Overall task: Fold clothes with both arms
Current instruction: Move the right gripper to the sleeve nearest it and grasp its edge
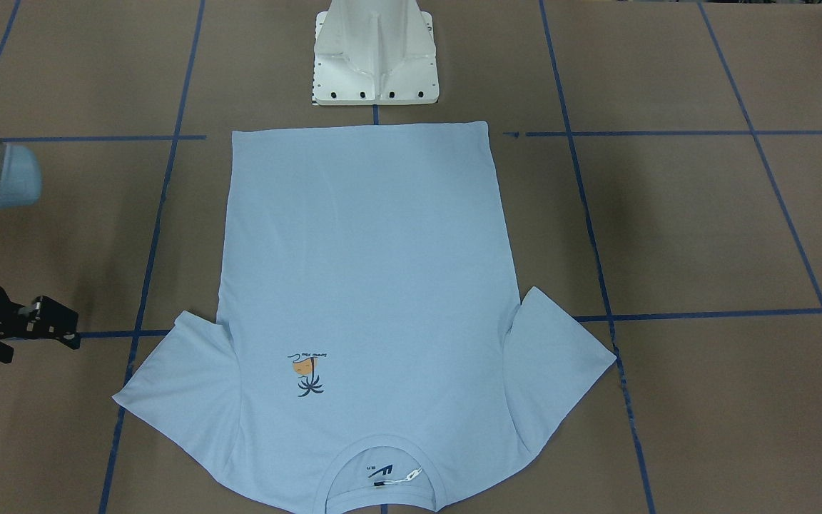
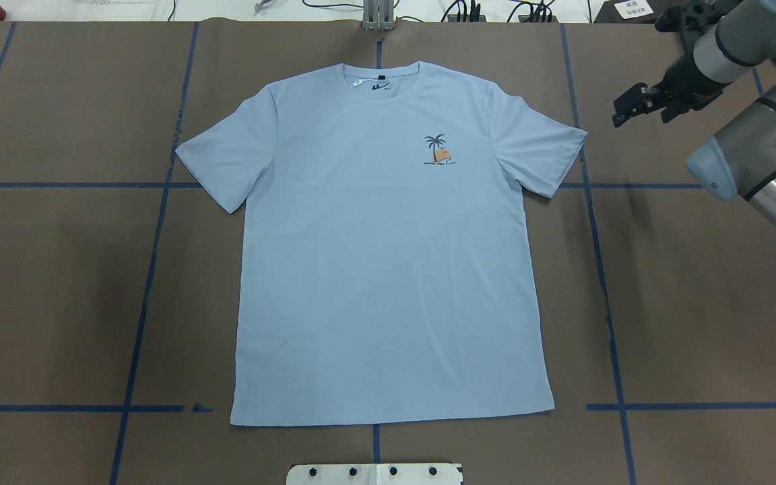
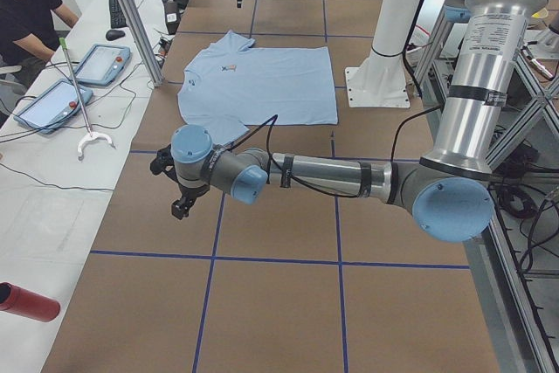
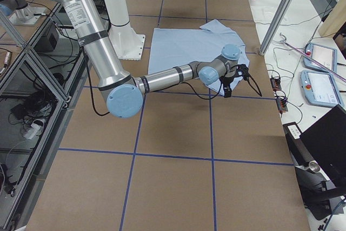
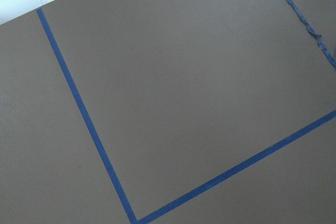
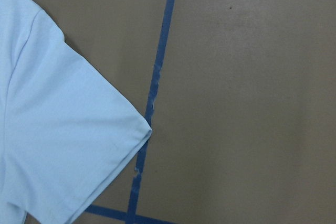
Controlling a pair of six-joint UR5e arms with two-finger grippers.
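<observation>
Where overhead view covers table [image 2: 58, 269], T-shirt [image 2: 388, 269] lies flat and face up at centre of brown matte surface. Its collar [image 2: 381, 71] is at 12 o'clock, hem at 6 o'clock, sleeves spread. Fabric smooth, pale blue; collar round, ribbed; palm print [image 2: 436, 149] at 1 o'clock of shirt centre. Grid of blue tape [image 2: 152, 269], frayed in places. At 3 o'clock of sleeve [image 2: 543, 148], near but apart, right gripper [image 2: 642, 118]: fingers apart, clamped on nothing. Over bare table, well clear of shirt, left gripper [image 3: 179, 203]: jaw state cannot be told.
</observation>
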